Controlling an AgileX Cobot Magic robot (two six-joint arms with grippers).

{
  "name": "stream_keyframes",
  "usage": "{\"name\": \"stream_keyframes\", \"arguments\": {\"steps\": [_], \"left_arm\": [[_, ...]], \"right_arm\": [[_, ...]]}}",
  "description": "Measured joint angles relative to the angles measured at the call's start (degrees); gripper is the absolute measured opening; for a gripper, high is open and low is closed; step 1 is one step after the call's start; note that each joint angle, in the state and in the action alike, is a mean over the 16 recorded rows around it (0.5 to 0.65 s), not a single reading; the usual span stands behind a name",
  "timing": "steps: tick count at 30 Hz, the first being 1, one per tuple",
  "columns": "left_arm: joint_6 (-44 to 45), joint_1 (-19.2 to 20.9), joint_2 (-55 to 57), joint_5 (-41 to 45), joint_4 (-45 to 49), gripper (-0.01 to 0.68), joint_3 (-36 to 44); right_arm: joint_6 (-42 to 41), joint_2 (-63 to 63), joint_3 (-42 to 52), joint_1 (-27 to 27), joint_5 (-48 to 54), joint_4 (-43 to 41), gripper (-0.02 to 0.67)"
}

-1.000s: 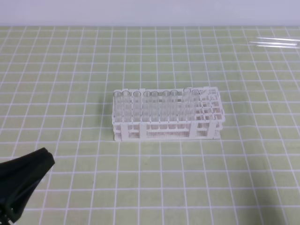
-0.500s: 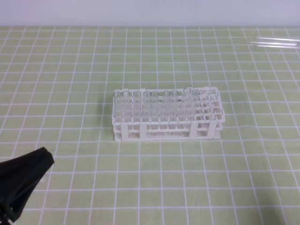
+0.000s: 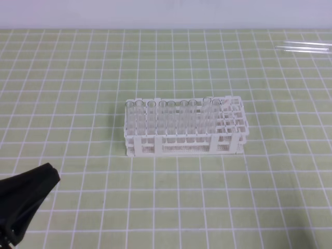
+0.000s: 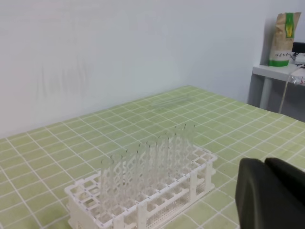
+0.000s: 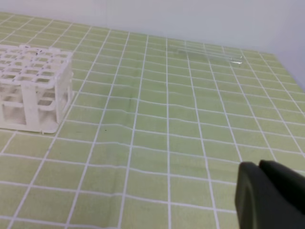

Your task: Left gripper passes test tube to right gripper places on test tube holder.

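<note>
Left tool [image 3: 31, 194] sits at the near-left corner of the worktop [image 3: 78, 78], fingers pressed together w/ nothing between them; right tool [image 5: 267, 195] shows only in its own wrist view, near-right, also pressed together and empty. Test tube holder [image 3: 184, 142] stands mid-worktop, well apart from both tools, w/ a row of clear tubes upright in its far and left cells and the right-hand cells bare. Loose test tubes [image 3: 306, 47] lie flat at the far-right edge of the worktop, side by side, also visible in the right wrist view [image 5: 209, 53]; which one is the task's test tube can't be told. Neither pickup nor handover has started, by the look of it. Risks from here: tubes are clear and faint against the grid cloth, so a reach could land off-line and roll them. They lie on the right, far from the left tool, so a long cross-reach passes near the holder and could clip the standing tubes. Glass on glass, too hard a pinch could crack one.
</note>
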Motion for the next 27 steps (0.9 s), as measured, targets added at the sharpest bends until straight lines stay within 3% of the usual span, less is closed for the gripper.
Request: {"name": "stream_keyframes", "arguments": {"steps": [17,27], "left_arm": [[0.0,0.0,-0.2,3.2,0.7,-0.001,0.3],[-9.3,0.1,-0.6,14.1,0.7,-0.001,0.9]], "right_arm": [[0.0,0.0,0.0,0.0,-0.1,-0.4,-0.016],[0.0,0.0,0.0,0.0,-0.1,-0.4,-0.016]]}}
